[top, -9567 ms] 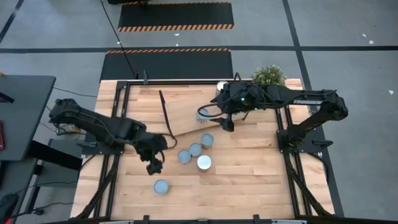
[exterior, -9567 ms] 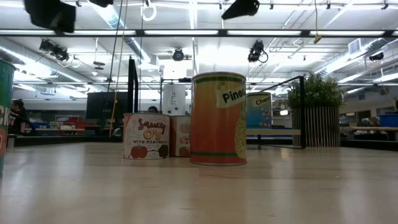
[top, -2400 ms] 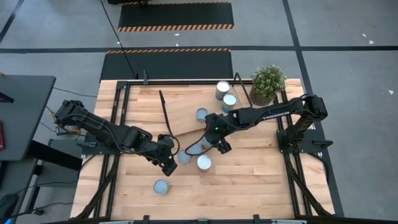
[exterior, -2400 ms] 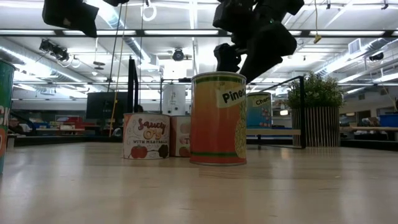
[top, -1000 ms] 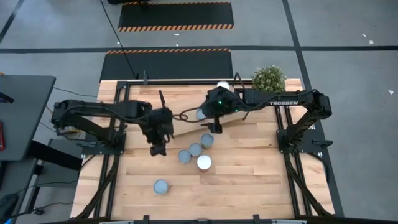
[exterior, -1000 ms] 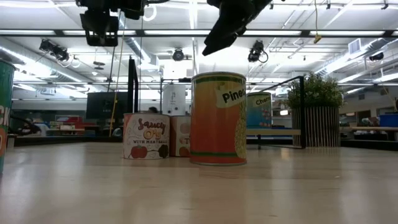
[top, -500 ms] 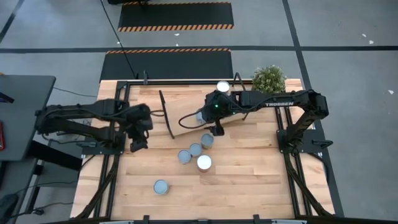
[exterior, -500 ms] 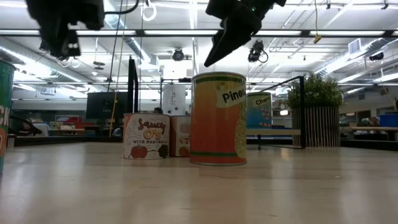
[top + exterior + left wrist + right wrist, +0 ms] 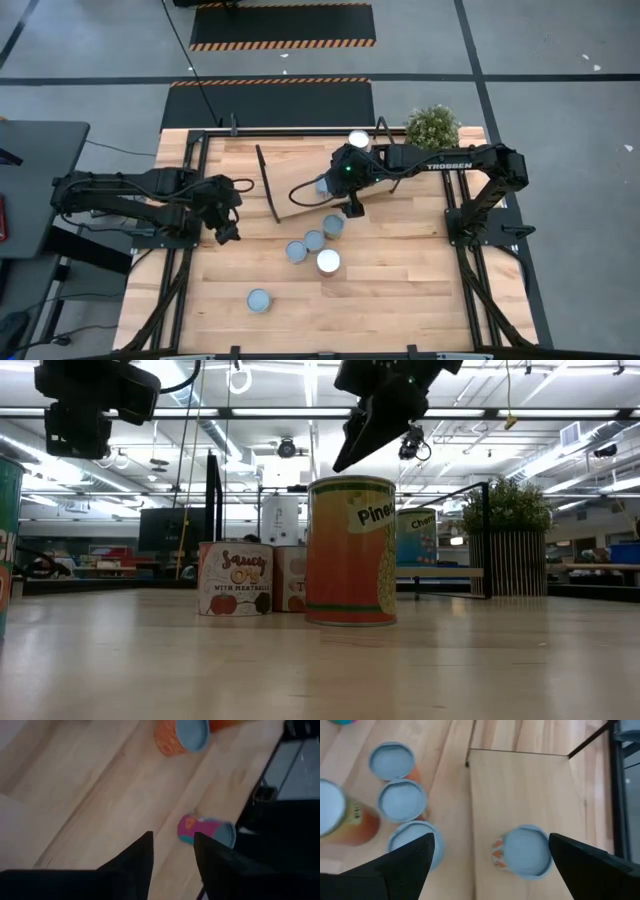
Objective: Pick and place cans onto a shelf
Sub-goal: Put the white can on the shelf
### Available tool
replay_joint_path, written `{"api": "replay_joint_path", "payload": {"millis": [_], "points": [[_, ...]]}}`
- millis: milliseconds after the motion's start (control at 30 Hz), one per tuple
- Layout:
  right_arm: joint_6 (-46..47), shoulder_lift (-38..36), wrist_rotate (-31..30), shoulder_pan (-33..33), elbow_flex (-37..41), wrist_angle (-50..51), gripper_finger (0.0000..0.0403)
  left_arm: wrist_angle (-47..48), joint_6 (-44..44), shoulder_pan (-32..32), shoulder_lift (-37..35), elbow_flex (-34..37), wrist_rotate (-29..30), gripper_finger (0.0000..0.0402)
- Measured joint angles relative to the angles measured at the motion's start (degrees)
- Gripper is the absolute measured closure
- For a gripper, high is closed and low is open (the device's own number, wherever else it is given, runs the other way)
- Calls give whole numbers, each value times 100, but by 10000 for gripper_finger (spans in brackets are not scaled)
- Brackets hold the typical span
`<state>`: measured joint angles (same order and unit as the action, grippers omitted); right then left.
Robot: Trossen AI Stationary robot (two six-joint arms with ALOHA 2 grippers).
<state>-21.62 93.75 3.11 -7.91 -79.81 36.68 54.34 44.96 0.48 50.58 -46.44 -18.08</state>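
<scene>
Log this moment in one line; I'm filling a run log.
left claw: open, empty | right claw: open above can on shelf | several cans on table

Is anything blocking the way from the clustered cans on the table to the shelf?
Nothing visible does. In the right wrist view, only bare tabletop lies between the clustered cans and the shelf edge. Cans already stand on the shelf, one below the open right gripper; the board beside it is bare.
</scene>
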Motion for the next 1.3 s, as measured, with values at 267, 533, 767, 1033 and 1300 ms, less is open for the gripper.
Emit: {"api": "replay_joint_path", "payload": {"millis": [267,533,767,1033,1300], "points": [[-302,3,114,85,483,-269,3,-376,977,-286,0,0,586,175],[-619,4,414,223,761,-210,3,-790,1852,-675,2,0,863,162],[-365,3,408,32,808,-489,3,-1228,2368,-958,2,0,1232,177],[-145,658,214,-180,227,-1140,3,-1385,2379,-1134,2,0,1702,188],[149,1537,-403,-317,-718,-969,3,-1387,2368,-1136,2,0,1685,189]]}}
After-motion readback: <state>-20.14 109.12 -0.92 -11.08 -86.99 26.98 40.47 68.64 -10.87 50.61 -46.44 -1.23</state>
